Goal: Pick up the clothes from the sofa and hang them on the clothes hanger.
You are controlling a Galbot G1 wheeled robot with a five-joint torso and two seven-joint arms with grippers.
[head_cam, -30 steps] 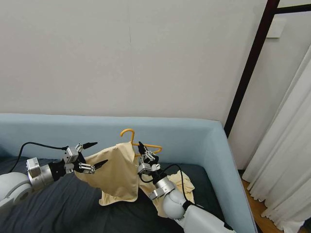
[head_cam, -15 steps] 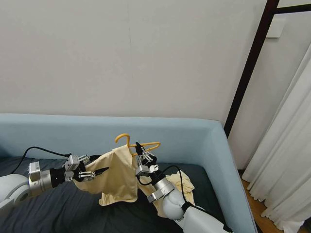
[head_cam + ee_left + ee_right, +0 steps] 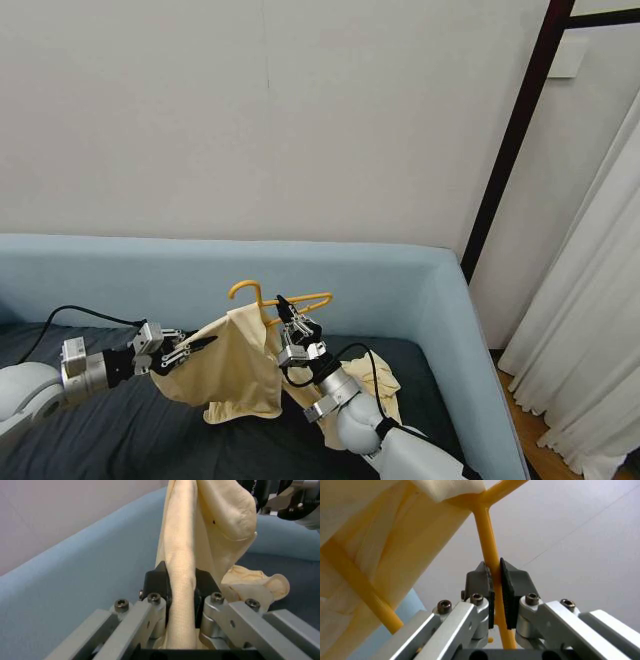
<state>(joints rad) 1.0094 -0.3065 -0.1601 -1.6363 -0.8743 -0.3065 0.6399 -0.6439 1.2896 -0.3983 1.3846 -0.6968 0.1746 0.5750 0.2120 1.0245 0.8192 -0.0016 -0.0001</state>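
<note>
While the left gripper (image 3: 190, 347) pinches a fold of the pale yellow cloth garment (image 3: 240, 365), the right gripper (image 3: 288, 312) clamps a thin rod of the orange plastic clothes hanger (image 3: 305, 297). In the left wrist view, the left gripper's fingers are pressed together on a rolled edge of the garment. From there the cloth rises towards the right gripper farther off. In the right wrist view, the right gripper's fingers are closed tight on the hanger's rod, and the garment drapes over the hanger's arm just beyond the fingertips. The garment hangs between the two grippers, lifted above the dark grey seat cushion (image 3: 120, 430) of the light blue sofa (image 3: 400, 285). More pale yellow cloth lies on the cushion beside the right arm. The hanger's hook curves up just above the right gripper, on the side facing the left gripper.
</note>
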